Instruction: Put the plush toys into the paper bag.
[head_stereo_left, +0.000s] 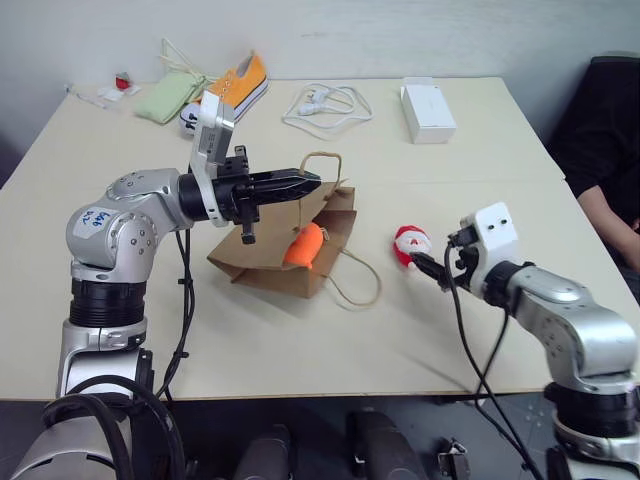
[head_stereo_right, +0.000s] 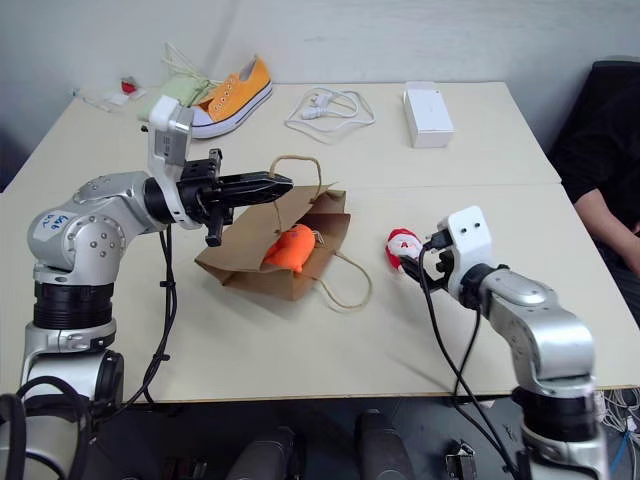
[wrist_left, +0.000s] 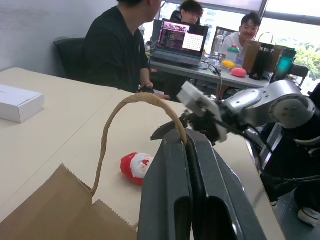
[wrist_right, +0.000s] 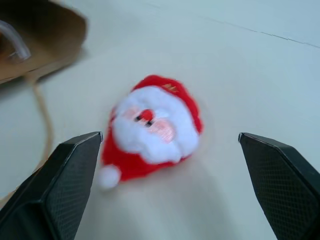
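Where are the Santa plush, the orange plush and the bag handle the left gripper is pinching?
Santa plush (wrist_right: 152, 127), right wrist view, on its white beard.
Orange plush (head_stereo_left: 305, 246), left eye view, on its body at the bag's mouth.
Bag handle (wrist_left: 107, 135), left wrist view, on the cord's rising side.

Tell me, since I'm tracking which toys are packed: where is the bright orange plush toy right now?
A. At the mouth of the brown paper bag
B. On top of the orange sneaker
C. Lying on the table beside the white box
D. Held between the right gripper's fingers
A: the bright orange plush toy sits at the mouth of the brown paper bag, whose handle the left gripper holds up.
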